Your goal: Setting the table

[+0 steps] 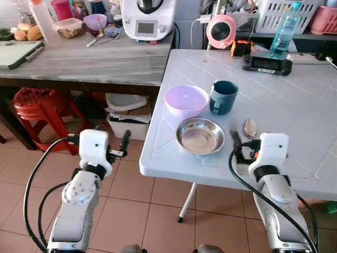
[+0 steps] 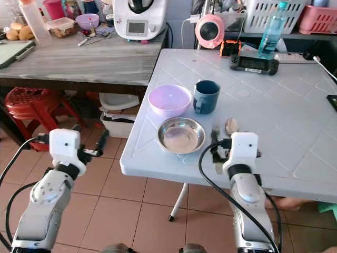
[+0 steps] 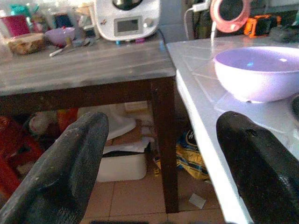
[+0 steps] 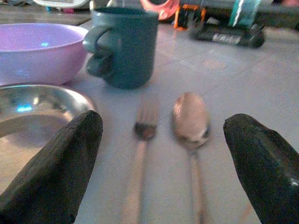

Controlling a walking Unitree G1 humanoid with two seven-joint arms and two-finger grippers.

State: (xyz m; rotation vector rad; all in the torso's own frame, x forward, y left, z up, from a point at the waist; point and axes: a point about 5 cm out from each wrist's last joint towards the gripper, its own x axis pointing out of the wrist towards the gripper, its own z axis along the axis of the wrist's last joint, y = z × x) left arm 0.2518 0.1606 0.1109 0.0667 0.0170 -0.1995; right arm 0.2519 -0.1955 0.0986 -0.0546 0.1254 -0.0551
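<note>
On the white table [image 1: 295,105], a fork [image 4: 140,154] and a spoon [image 4: 190,126] lie side by side, straight ahead of the right end effector [image 4: 161,163], whose fingers are spread apart with nothing between them. A steel plate [image 1: 200,135] sits just left of the fork, with a purple bowl [image 1: 186,100] and a dark mug [image 1: 223,97] beyond it. The left end effector [image 3: 163,163], also released, hangs off the table's left edge above the tiled floor [image 1: 131,200].
</note>
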